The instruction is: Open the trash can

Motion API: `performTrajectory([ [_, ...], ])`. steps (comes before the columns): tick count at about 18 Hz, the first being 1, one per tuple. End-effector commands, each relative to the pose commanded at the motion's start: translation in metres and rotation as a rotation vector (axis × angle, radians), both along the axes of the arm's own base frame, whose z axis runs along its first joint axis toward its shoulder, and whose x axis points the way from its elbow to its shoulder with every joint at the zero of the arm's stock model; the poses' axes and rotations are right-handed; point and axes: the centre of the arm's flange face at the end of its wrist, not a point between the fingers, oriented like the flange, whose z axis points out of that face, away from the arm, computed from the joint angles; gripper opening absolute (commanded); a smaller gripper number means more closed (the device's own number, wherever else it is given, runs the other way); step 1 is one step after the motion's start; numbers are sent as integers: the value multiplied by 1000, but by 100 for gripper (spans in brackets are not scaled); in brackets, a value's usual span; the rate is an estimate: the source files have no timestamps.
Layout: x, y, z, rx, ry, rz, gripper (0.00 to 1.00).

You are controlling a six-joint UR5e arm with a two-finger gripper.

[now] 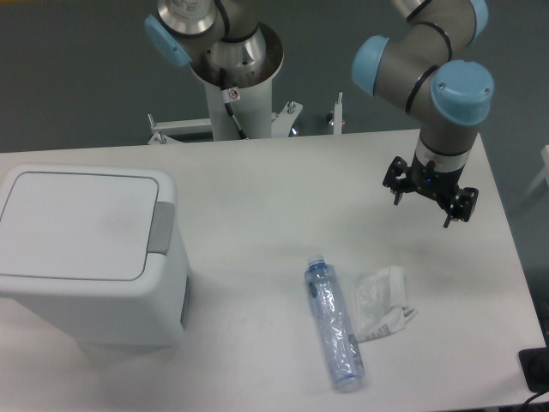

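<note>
The trash can [86, 257] is a large white boxy bin at the left of the table. Its flat lid [73, 223] lies closed, with a grey push-button tab [161, 227] on its right edge. My gripper [423, 209] hangs above the table at the right, far from the bin. Its fingers [398, 196] point down and stand apart, open, with nothing between them.
An empty clear plastic bottle [334, 324] lies on the table in front of the gripper, with a crumpled clear wrapper [382, 302] to its right. The robot's base column [236, 77] stands behind the table's far edge.
</note>
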Motion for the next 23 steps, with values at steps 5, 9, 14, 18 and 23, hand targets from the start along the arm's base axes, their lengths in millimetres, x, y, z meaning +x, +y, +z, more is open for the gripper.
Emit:
performTrajectory([
  [5,3,5,6,47,8,120,100],
  [9,7,16,7,83,3,112,100],
  [14,29,41,26,177,-37,219,100],
  [18,54,75,53,226,-46,301,100],
  [23,81,126,98,259,-123,370,100],
])
